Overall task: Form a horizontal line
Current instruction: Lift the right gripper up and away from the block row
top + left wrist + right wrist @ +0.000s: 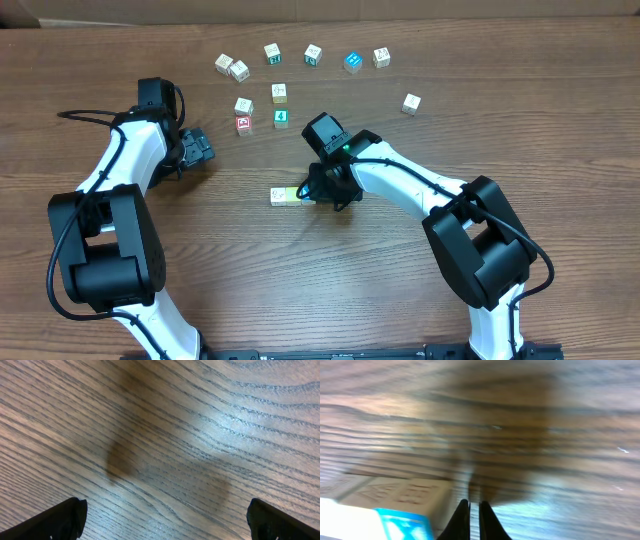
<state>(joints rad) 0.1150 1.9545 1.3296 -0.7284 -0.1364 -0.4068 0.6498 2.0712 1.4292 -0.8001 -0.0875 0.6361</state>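
Blocks (284,196) lay just beside the right gripper (471,512), its fingers together, while the left gripper (170,522) stood wide apart.

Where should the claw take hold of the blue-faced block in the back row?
Come straight down on the blue-faced block and close on its near and far side faces. It is a cube lying flat. The block on its left and the block on its right flank it, so that axis probably leaves most room.
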